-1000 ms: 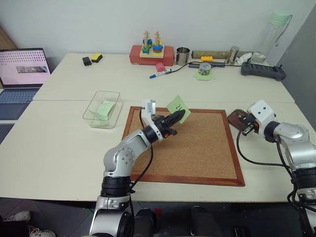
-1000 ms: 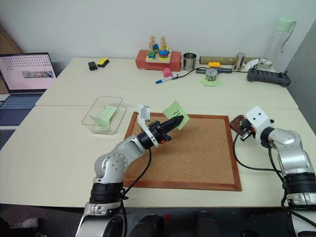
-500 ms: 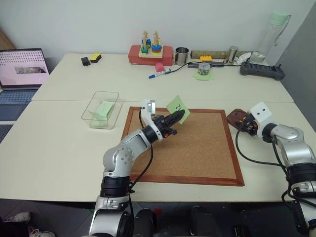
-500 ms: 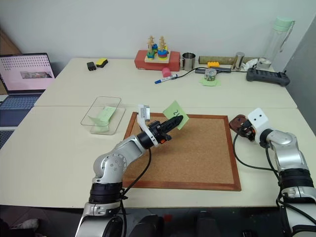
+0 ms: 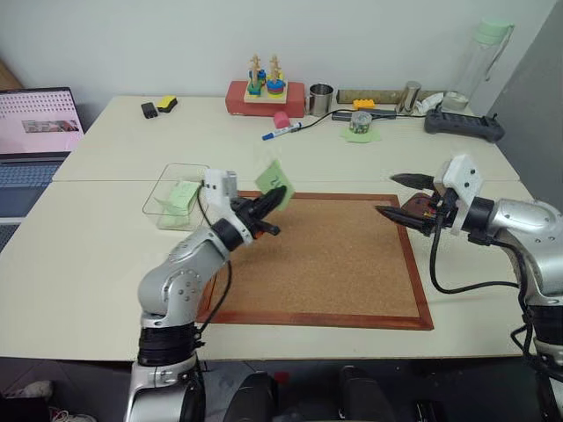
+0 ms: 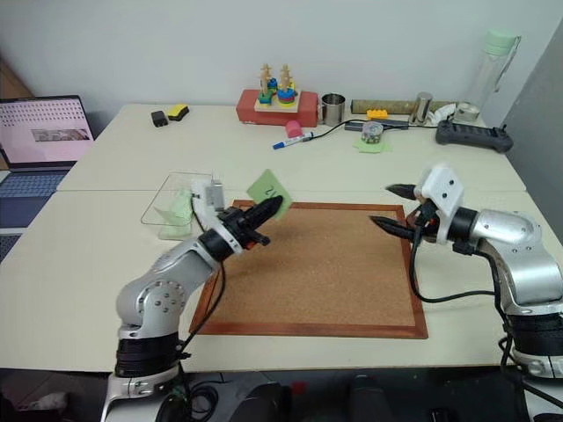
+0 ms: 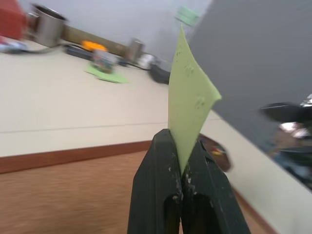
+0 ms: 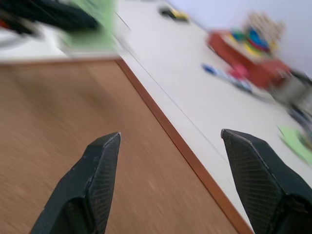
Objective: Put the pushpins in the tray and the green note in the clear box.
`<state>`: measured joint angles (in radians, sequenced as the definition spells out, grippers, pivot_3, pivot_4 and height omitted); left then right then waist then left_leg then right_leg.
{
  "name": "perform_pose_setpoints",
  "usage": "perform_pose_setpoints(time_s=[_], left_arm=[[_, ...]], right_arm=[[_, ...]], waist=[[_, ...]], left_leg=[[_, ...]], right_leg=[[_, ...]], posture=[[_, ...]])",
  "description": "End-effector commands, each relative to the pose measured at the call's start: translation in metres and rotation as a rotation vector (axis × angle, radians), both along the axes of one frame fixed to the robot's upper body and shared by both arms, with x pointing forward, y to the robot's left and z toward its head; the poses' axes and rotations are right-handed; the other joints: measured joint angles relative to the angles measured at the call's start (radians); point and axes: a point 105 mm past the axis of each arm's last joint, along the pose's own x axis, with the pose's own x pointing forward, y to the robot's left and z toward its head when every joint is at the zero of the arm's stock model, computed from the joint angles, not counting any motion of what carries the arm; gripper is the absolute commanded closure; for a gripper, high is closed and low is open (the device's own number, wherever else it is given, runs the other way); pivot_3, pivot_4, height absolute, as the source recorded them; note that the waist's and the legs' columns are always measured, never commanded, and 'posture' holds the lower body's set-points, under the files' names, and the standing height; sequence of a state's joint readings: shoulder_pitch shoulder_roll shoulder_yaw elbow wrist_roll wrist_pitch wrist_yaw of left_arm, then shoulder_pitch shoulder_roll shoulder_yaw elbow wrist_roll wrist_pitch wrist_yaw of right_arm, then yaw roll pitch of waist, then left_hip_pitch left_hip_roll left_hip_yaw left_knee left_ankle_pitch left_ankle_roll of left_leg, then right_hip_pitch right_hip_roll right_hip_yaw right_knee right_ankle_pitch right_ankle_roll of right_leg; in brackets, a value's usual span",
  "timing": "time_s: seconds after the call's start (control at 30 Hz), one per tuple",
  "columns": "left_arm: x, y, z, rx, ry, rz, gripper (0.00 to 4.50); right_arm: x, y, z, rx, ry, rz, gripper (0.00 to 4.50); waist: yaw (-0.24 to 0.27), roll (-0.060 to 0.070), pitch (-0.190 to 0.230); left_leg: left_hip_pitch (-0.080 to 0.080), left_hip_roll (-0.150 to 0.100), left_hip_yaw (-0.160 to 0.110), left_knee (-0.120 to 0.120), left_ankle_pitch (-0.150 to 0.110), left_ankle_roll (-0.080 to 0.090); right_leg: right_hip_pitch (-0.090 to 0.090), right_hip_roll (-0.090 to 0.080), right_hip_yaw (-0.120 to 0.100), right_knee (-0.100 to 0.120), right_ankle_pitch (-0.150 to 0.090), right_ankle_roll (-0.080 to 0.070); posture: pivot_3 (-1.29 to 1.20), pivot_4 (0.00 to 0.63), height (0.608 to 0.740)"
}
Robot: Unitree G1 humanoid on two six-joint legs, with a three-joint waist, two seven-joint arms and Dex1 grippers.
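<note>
My left gripper (image 5: 274, 202) is shut on the lower corner of the green note (image 5: 274, 179), holding it upright in the air over the cork board's (image 5: 325, 264) far-left corner, just right of the clear box (image 5: 167, 207). A pale-green slip (image 5: 183, 193) lies in that box. My right gripper (image 5: 384, 194) is open and empty, raised over the board's right edge, fingers pointing left. The tray (image 5: 413, 202) lies behind it, partly hidden. In the left wrist view the tray (image 7: 214, 152) holds small coloured specks; I cannot make out pushpins.
A laptop (image 5: 35, 123) stands at the far left. Along the back of the table are a red stacking toy (image 5: 264, 92), a metal cup (image 5: 320, 95), a marker (image 5: 283, 132), crumpled green paper with a tin (image 5: 361, 127), a black controller (image 5: 466, 126) and a tall bottle (image 5: 475, 57).
My left arm carried the note leftward to the board's left corner near the clear box. My right gripper opened, rose off the tray and swung left over the board's edge.
</note>
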<state>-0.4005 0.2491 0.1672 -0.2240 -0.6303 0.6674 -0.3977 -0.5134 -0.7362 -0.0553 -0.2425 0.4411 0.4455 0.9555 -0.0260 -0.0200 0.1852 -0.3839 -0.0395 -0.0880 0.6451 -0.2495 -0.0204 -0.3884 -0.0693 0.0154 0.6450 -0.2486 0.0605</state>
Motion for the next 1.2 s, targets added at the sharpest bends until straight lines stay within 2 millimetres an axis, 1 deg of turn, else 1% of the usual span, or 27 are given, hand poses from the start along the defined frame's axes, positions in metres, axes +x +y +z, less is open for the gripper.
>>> perform_pose_setpoints(time_s=[0.03,0.13,0.2,0.27,0.37,0.43,0.53,0.6,0.67,0.73,0.8,0.83,0.87,0.9,0.97,1.03,1.2], left_arm=[[0.003,0.042,0.023,0.136,-0.138,0.217,4.5],[0.007,0.074,0.035,0.28,-0.188,0.347,4.5],[0.016,0.097,0.036,0.382,-0.185,0.451,4.5],[0.024,0.115,0.036,0.409,-0.159,0.536,4.5],[0.036,0.137,0.031,0.485,-0.113,0.621,4.5],[0.041,0.145,0.029,0.52,-0.1,0.647,4.5],[0.048,0.152,0.027,0.56,-0.091,0.669,4.5],[0.051,0.155,0.025,0.572,-0.079,0.678,4.5],[0.055,0.159,0.02,0.577,-0.055,0.687,4.5],[0.058,0.158,0.014,0.573,-0.028,0.676,4.5],[0.06,0.153,0.009,0.558,-0.009,0.645,4.1],[0.061,0.15,0.009,0.553,-0.014,0.632,4.01],[0.061,0.149,0.011,0.548,-0.021,0.624,3.88],[0.061,0.148,0.012,0.547,-0.025,0.617,3.59],[0.061,0.147,0.015,0.546,-0.032,0.612,3.29],[0.061,0.145,0.017,0.557,-0.042,0.598,2.88],[0.052,0.138,0.027,0.616,-0.1,0.553,1.93]], right_arm=[[-0.011,0.027,0.027,0.07,-0.014,0.13,1.05],[-0.009,0.036,0.028,0.062,-0.002,0.171,1.05],[-0.005,0.036,0.021,0.055,0.018,0.169,1.05],[-0.003,0.036,0.012,0.038,0.03,0.168,1.05],[-0.009,0.041,0.009,0.047,0.049,0.198,1.05],[-0.014,0.044,0.01,0.055,0.056,0.221,1.05],[-0.019,0.047,0.014,0.062,0.054,0.242,1.05],[-0.021,0.047,0.017,0.071,0.054,0.248,1.05],[-0.023,0.047,0.018,0.073,0.053,0.247,1.05],[-0.024,0.046,0.019,0.075,0.053,0.24,1.05],[-0.024,0.045,0.019,0.079,0.055,0.231,1.04],[-0.025,0.045,0.019,0.082,0.057,0.227,1.04],[-0.025,0.045,0.019,0.084,0.058,0.225,1.04],[-0.026,0.045,0.019,0.085,0.06,0.223,1.04],[-0.026,0.044,0.019,0.086,0.063,0.22,1.04],[-0.026,0.044,0.019,0.085,0.063,0.218,1.04],[-0.023,0.039,0.019,0.082,0.058,0.198,1.04]], waist=[[0.001,-0.001,0.0],[0.0,-0.001,0.001],[0.001,-0.001,0.001],[0.009,-0.001,0.001],[0.02,-0.001,0.001],[0.022,-0.001,0.001],[0.023,-0.001,0.001],[0.023,-0.001,0.001],[0.023,-0.001,0.001],[0.024,-0.001,0.001],[0.023,-0.001,0.001],[0.023,-0.001,0.001],[0.023,-0.001,0.001],[0.023,-0.001,0.001],[0.023,-0.001,0.001],[0.023,-0.001,0.001],[0.022,-0.001,0.001]], left_leg=[[0.0,0.0,0.0,0.0,0.0,0.0],[0.0,0.0,0.0,0.0,0.0,0.0],[0.0,0.0,-0.002,-0.001,0.0,0.0],[0.0,0.0,-0.002,-0.001,0.0,0.0],[-0.001,-0.001,-0.002,-0.001,0.0,0.0],[-0.002,-0.001,-0.002,-0.001,0.0,0.0],[-0.004,-0.001,-0.002,-0.002,0.0,0.0],[-0.008,-0.001,-0.003,-0.001,0.0,0.0],[-0.015,-0.001,-0.003,0.0,0.0,-0.001],[-0.016,-0.001,-0.002,0.0,0.002,-0.003],[-0.016,-0.001,-0.002,0.0,0.002,-0.003],[-0.016,-0.001,-0.002,0.0,0.001,-0.003],[-0.016,-0.001,-0.002,0.0,0.001,-0.002],[-0.016,-0.001,-0.002,0.0,0.001,-0.002],[-0.016,-0.001,-0.002,0.0,0.001,-0.002],[-0.016,-0.001,-0.002,0.0,0.001,-0.001],[-0.016,-0.001,-0.002,0.0,0.001,-0.001]], right_leg=[[0.0,0.0,0.0,0.0,0.0,0.0],[-0.001,0.0,0.0,0.001,0.0,-0.001],[-0.001,0.0,-0.001,0.0,0.0,-0.001],[-0.001,0.0,-0.002,0.0,0.0,-0.001],[-0.001,-0.001,-0.002,0.0,0.0,-0.001],[-0.002,-0.001,-0.002,0.0,0.0,0.0],[-0.004,-0.001,-0.003,0.0,0.0,-0.001],[-0.008,-0.001,-0.003,0.001,0.001,-0.001],[-0.016,-0.001,-0.002,0.003,0.001,0.0],[-0.018,-0.001,-0.002,0.003,0.002,-0.001],[-0.018,-0.001,-0.002,0.003,0.002,-0.001],[-0.018,-0.001,-0.002,0.003,0.002,-0.001],[-0.018,-0.001,-0.002,0.002,0.002,-0.001],[-0.018,-0.001,-0.002,0.002,0.002,-0.001],[-0.018,-0.001,-0.002,0.003,0.002,-0.001],[-0.018,-0.001,-0.002,0.003,0.002,-0.001],[-0.018,-0.001,-0.002,0.003,0.002,0.0]], posture=[[0.0,0.15,0.74],[0.0,0.15,0.74],[0.0,0.15,0.74],[0.0,0.15,0.74],[0.0,0.15,0.74],[0.0,0.15,0.74],[0.0,0.15,0.74],[0.0,0.15,0.74],[0.0,0.15,0.74],[0.0,0.15,0.74],[0.0,0.15,0.74],[0.0,0.15,0.74],[0.0,0.15,0.74],[0.0,0.15,0.74],[0.0,0.15,0.74],[0.0,0.15,0.74],[0.0,0.15,0.74]])
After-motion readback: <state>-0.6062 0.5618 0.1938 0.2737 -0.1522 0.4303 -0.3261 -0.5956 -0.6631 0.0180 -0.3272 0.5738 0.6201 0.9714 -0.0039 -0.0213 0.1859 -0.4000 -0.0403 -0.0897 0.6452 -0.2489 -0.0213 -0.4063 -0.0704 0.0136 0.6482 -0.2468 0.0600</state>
